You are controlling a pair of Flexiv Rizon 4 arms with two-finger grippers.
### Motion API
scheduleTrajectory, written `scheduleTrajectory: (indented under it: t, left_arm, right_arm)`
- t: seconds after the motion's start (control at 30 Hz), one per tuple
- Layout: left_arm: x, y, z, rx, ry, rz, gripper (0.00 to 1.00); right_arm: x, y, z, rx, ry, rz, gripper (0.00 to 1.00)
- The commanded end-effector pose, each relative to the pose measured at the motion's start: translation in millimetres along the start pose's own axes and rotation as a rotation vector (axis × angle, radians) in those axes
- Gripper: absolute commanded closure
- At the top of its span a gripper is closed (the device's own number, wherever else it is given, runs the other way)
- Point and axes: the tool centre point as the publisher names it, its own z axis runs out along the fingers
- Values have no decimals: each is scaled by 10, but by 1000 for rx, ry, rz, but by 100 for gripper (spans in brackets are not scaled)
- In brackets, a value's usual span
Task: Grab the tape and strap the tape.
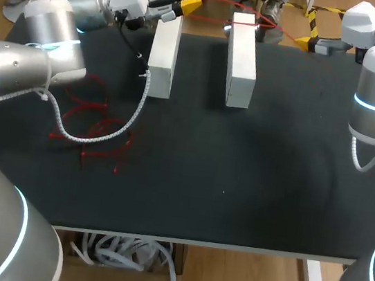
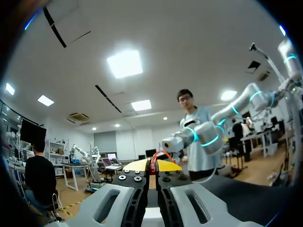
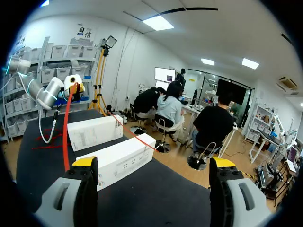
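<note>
Left gripper [image 2: 152, 166]: clenched on red tape [image 1: 244, 23], far left.
Right gripper [image 3: 154, 163]: released, far right.
Tape: seemingly looped over right white block [image 1: 241, 64].

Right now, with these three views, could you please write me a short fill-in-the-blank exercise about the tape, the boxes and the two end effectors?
1. The left end effector is shut on a ___ tape.
2. The right end effector holds nothing, and its fingers are ___.
3. The two boxes are ___ in colour.
4. Loose tapes lie on the ___ table.

Missing words: red; open; white; black.
</note>
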Motion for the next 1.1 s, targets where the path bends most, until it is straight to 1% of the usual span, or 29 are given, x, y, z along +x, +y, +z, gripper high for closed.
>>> scheduleTrajectory:
  t: [0.03,0.57,0.6,0.7,0.83,0.93,1.1]
  left_arm:
    - [37,-13,12,-2,-81,3,100]
    - [37,-13,12,-2,-81,3,100]
    - [37,-13,12,-2,-81,3,100]
    - [37,-13,12,-2,-81,3,100]
    - [37,-13,12,-2,-81,3,100]
    - [37,-13,12,-2,-81,3,100]
    - [37,-13,12,-2,-81,3,100]
  right_arm:
    - [-9,3,-6,2,4,0,0]
    - [-9,3,-6,2,4,0,0]
    - [-21,48,-20,-15,-3,30,0]
    - [-35,166,-86,-33,-103,132,0]
    - [24,251,-276,-65,-193,247,0]
    - [108,268,-429,-70,-207,322,0]
    - [299,306,-687,-43,-180,472,0]
